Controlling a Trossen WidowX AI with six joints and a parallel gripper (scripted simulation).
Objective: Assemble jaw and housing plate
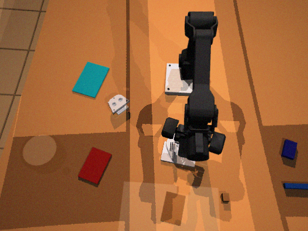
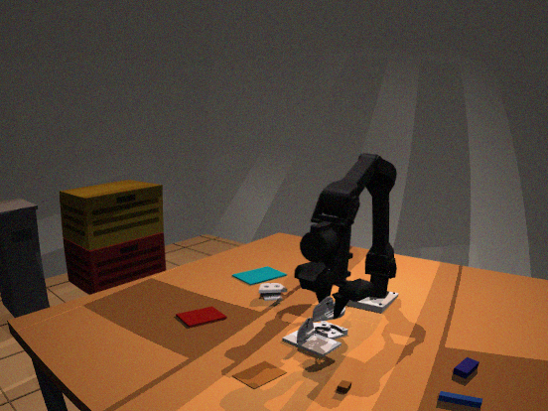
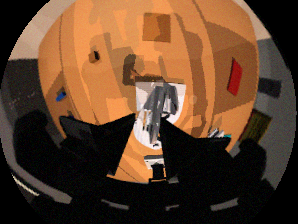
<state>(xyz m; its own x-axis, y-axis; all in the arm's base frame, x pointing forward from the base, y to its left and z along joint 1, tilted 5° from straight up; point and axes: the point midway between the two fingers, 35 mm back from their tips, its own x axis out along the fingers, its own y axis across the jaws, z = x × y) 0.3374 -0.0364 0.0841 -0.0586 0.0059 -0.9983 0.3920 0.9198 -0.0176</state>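
Observation:
My gripper (image 2: 332, 308) (image 3: 147, 118) is shut on a grey-white jaw (image 2: 324, 310) (image 3: 154, 116), held tilted above the rear part of the mechanism. The white base plate (image 1: 165, 158) (image 2: 325, 345) (image 3: 144, 92) lies flat below. Another jaw (image 2: 304, 332) stands at its left side in the exterior view. The gripper body hides much of the mechanism in the top view. Pin contact and gear teeth cannot be made out. The white housing plate (image 1: 118, 102) (image 2: 272, 288), with two round holes, lies apart on the left, raised on a ribbed part.
A teal pad (image 1: 91, 80) (image 2: 259, 275) and red pad (image 1: 95, 165) (image 2: 201, 316) lie left. A brown square (image 1: 173, 207) (image 2: 259, 374) and small brown block (image 1: 225, 197) (image 2: 343, 386) lie in front. A dark blue block (image 1: 289, 149) and blue bar (image 1: 297, 186) lie right.

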